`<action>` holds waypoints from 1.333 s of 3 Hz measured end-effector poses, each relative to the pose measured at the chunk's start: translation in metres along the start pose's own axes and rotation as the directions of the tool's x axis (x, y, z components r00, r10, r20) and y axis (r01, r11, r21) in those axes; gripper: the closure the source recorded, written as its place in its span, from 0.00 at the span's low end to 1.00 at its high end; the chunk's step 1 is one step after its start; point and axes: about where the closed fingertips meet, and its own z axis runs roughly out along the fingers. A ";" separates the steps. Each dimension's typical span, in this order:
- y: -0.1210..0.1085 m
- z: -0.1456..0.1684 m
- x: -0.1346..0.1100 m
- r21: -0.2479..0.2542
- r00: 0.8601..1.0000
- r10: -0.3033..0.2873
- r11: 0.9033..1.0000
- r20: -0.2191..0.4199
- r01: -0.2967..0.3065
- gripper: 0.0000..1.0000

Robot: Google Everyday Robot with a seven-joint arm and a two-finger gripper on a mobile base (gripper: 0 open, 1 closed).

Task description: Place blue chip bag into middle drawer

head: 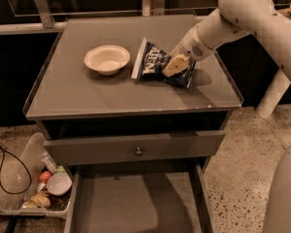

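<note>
Your gripper (pixel 175 66) is down on the tabletop (pixel 87 93), pinched onto the right end of the blue chip bag (pixel 149 62), which lies just beside the bowl (pixel 106 58) (not touching it). The middle drawer (pixel 136 203) stands open below the knobbed drawer front (pixel 87 150).
</note>
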 end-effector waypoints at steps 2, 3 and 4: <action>0.031 -0.049 -0.006 -0.052 0.998 -0.061 0.997 0.010 0.061 1.00; 0.056 -0.087 -0.005 -0.055 0.994 -0.111 0.992 0.014 0.111 1.00; 0.089 -0.117 0.009 -0.045 0.989 -0.148 0.988 0.030 0.149 1.00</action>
